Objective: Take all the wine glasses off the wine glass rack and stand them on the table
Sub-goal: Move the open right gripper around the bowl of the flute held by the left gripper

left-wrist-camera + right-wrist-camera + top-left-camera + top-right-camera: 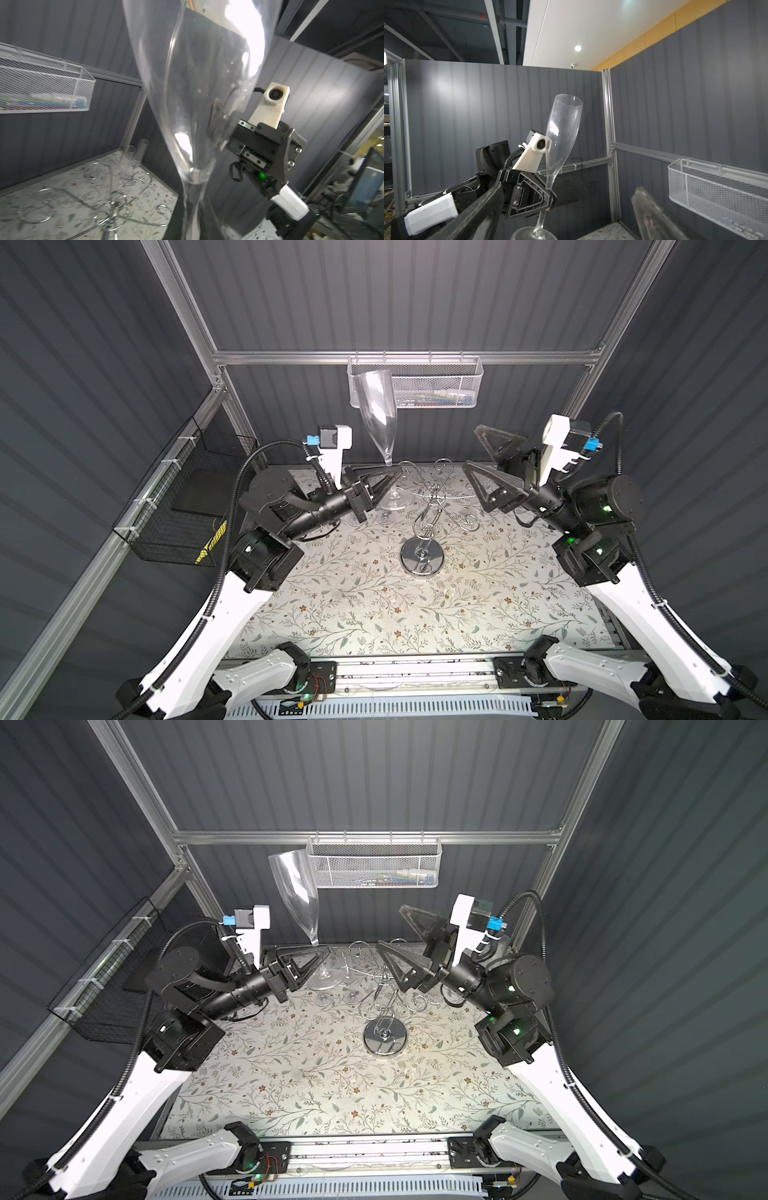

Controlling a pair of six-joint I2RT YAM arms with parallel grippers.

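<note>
A: Where is the glass (376,414)?
B: Upright, slightly tilted, its stem pinched by the left fingers (392,477). It is held high beside the rack (422,556), likely to clear the arms. The right fingers (496,439) are spread wide and empty.
A: Anything unclear?
B: Its foot blurs against chrome scrolls above the bench (374,614), so clearance is unsure.

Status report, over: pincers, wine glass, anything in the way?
Left pincer shut on wine glass stem. Right pincer open, apart. Rack scrolls beside glass foot.
</note>
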